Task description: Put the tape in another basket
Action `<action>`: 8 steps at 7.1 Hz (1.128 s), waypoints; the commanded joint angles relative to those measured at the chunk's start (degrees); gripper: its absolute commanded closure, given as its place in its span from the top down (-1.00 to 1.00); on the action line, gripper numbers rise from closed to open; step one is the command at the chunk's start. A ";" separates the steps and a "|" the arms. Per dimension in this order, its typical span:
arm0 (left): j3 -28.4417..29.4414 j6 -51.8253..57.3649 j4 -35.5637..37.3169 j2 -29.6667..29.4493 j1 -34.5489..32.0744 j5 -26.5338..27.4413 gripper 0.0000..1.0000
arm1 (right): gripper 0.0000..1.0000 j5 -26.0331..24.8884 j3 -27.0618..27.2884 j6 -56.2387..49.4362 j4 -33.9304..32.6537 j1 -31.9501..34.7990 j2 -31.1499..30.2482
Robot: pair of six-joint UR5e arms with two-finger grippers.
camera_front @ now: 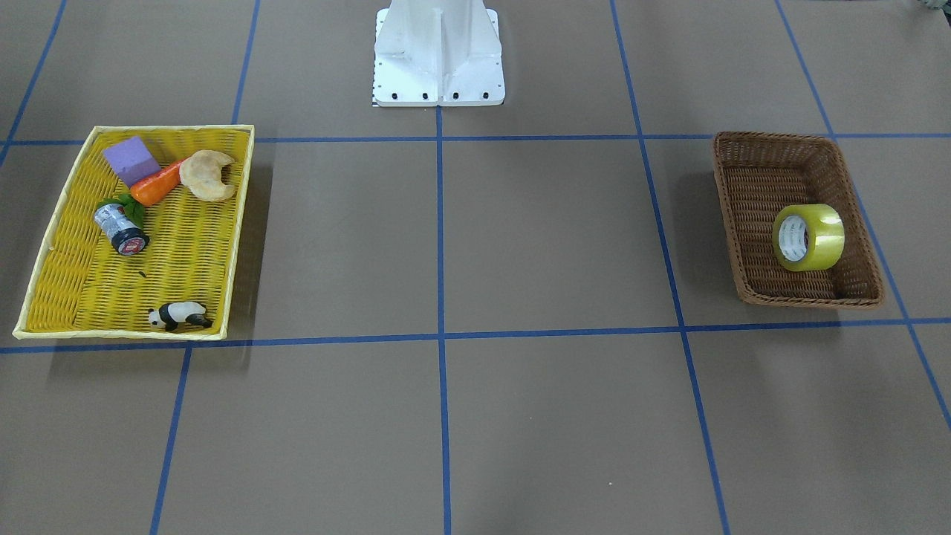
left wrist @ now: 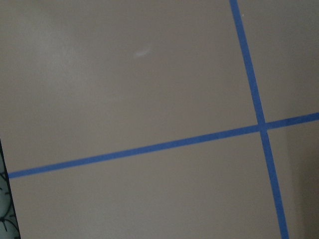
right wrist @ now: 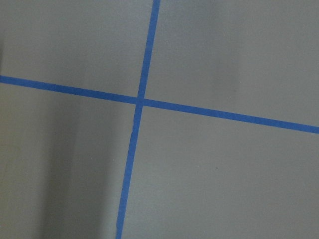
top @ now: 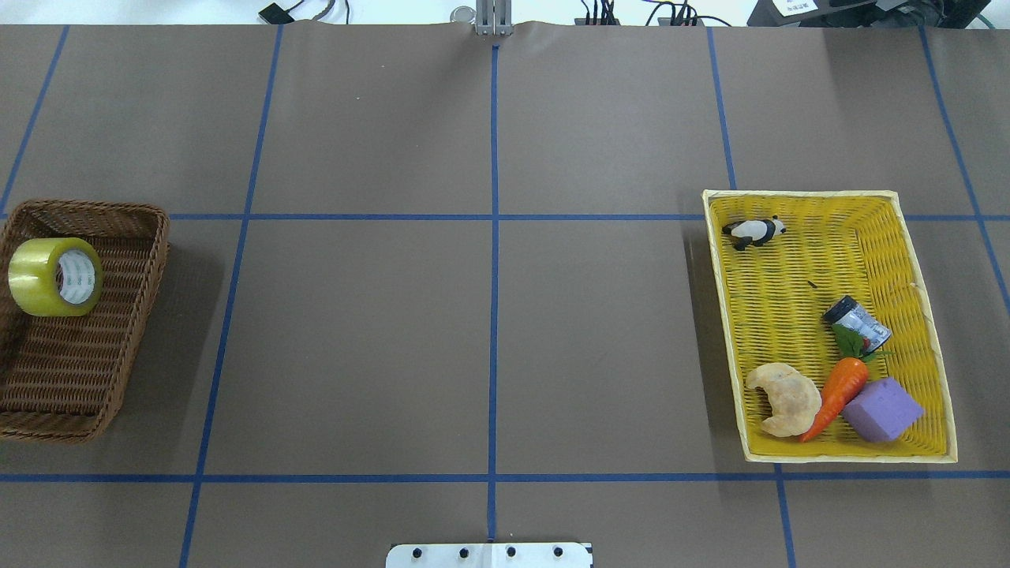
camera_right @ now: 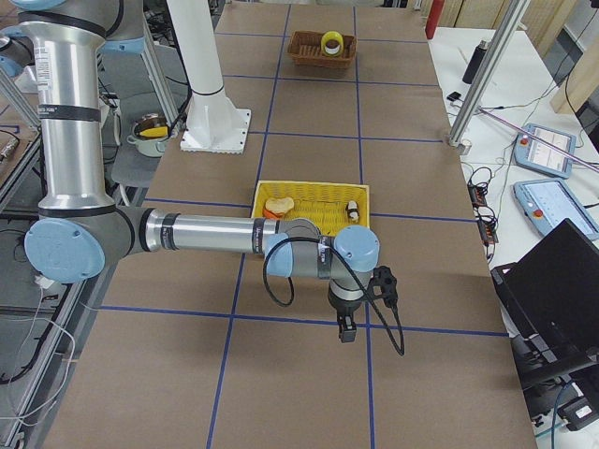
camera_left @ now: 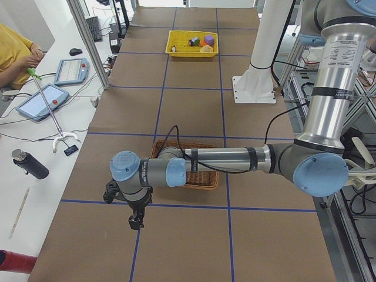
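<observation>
The tape (camera_front: 808, 238), a yellow translucent roll with a white core, stands on its edge inside the dark brown wicker basket (camera_front: 810, 299). Both also show in the overhead view, the tape (top: 55, 276) at the far end of the basket (top: 71, 379). My left gripper (camera_left: 136, 222) hangs over bare table beyond the brown basket's outer side; it is open. My right gripper (camera_right: 347, 329) hangs over bare table beyond the yellow basket's outer side; it is open too. Both wrist views show table and blue grid lines.
A bright yellow woven basket (top: 789, 315) on my right holds a small silver can (top: 858, 325), a carrot (top: 838, 393), a croissant (top: 785, 398), a purple block (top: 882, 409) and a panda figure (top: 753, 232). The white robot base (camera_front: 438, 56) stands between the baskets.
</observation>
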 commanded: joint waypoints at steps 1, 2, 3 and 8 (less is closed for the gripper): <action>-4.62 -0.50 0.17 1.38 0.17 -0.65 1.00 | 1.00 0.03 -0.07 0.03 0.00 0.00 -0.01; -4.97 -0.42 -0.10 0.76 0.17 -0.74 1.00 | 1.00 0.12 -0.24 0.21 0.00 0.00 -0.01; -5.32 -0.41 -1.75 0.93 0.09 -0.74 1.00 | 1.00 0.38 -0.15 0.30 0.09 0.00 0.07; -5.33 -0.06 -4.23 2.16 0.35 -1.00 1.00 | 1.00 0.47 -0.07 0.56 0.18 0.00 -0.72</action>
